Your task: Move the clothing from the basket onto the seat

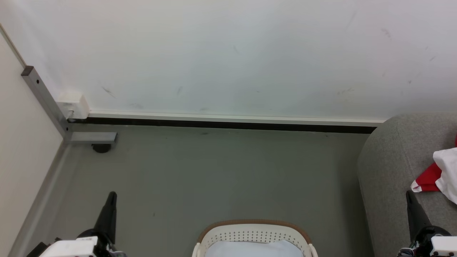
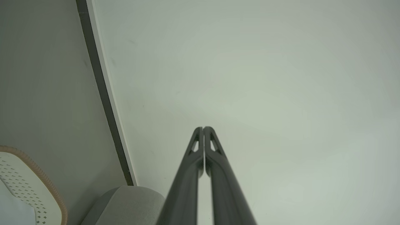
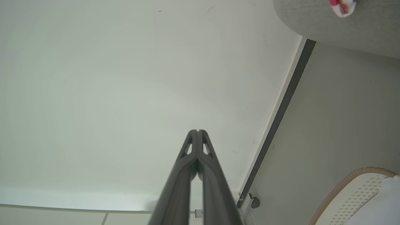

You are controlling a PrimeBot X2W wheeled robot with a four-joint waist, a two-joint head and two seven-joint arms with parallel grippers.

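Grey floor bears the basket; clothing lies on the seat.

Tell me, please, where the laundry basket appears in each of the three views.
Head view: the laundry basket at the bottom centre, cut by the lower edge.
Left wrist view: the laundry basket in the lower left corner.
Right wrist view: the laundry basket in the lower right corner.
Shared landmark: the dark baseboard strip under the white wall.
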